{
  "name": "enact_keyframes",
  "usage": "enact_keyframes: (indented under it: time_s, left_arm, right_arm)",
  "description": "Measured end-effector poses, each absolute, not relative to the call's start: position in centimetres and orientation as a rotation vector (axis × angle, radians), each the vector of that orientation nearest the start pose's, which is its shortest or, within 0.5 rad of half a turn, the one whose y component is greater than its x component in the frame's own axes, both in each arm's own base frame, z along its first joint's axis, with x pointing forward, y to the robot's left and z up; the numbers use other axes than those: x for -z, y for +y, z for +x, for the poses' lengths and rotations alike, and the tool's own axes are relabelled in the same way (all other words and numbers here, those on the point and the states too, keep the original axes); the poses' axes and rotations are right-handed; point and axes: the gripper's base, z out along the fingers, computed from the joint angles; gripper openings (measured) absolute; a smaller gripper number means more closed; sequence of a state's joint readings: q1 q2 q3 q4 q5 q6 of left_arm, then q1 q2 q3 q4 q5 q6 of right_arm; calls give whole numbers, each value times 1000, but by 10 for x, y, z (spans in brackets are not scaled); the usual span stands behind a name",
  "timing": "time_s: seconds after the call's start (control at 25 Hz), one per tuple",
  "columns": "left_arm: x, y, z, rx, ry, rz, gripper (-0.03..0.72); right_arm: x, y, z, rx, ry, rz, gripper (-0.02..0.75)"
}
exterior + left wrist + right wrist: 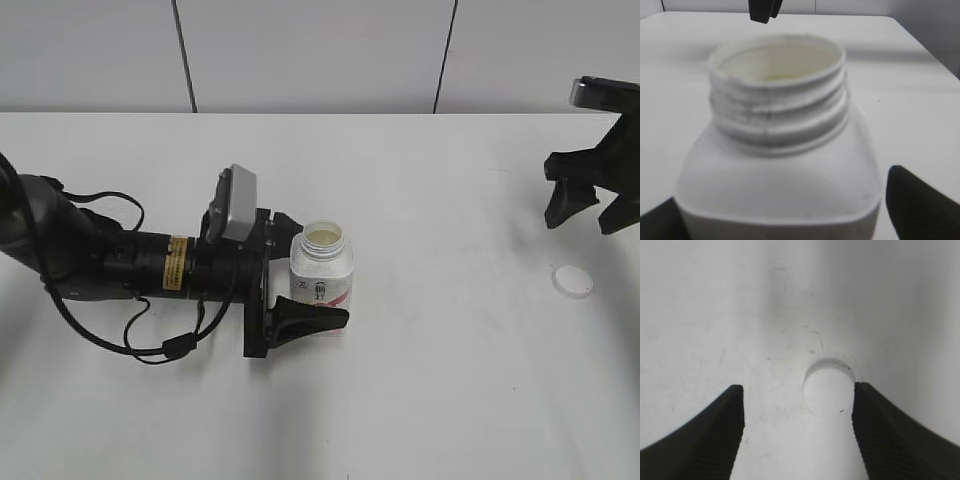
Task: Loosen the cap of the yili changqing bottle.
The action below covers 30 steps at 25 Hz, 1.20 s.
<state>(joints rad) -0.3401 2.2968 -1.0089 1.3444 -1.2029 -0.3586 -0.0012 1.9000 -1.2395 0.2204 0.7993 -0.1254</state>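
The small squarish white plastic yili changqing bottle (pixel 322 268), neck open, stands upright mid-table between the left gripper's open jaws, while the small round white plastic cap (pixel 572 281) lies well apart on the white table (pixel 430 400) below the spread, empty right gripper (pixel 590 205), so loosening is judged done.

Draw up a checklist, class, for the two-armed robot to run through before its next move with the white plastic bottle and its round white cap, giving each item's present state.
1. Round white screw cap off the neck: ok, it lies on the table.
2. Squarish white plastic bottle with pink-red label upright, neck open: ok.
3. Left gripper brackets the bottle: ok; firm clamping: no, the jaws are open.
4. Right gripper open and empty: ok.
5. Right gripper clear of the cap: ok, it is raised above it.
6. Liquid level inside: cannot tell.
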Motion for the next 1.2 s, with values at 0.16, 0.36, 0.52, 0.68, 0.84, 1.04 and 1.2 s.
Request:
enact_keyframes:
  time_s: [0.16, 0.36, 0.52, 0.68, 0.84, 1.04, 1.2]
  left_arm:
    - [-79, -196, 305, 1042, 1354, 1412, 596]
    - [-105, -196, 306, 1028, 1325, 1393, 594]
    - [-137, -196, 307, 1016, 1294, 1367, 594]
    - [-172, -195, 306, 999, 1313, 1320, 594]
    - [-209, -189, 303, 912, 1379, 1282, 594]
    - [-252, -174, 303, 678, 1543, 1148, 594]
    - [-267, -137, 318, 251, 1838, 818, 594]
  right_arm:
    - [-187, 14, 367, -235, 2890, 16, 531]
    - [-203, 15, 361, -250, 2875, 12, 531]
    - [-220, 16, 354, -259, 2850, 6, 531]
    - [-238, 18, 349, -300, 2799, 27, 531]
    - [-253, 21, 341, -351, 2772, 42, 531]
    - [-271, 23, 331, -369, 2768, 24, 531]
    - [-279, 24, 323, -389, 2796, 7, 531]
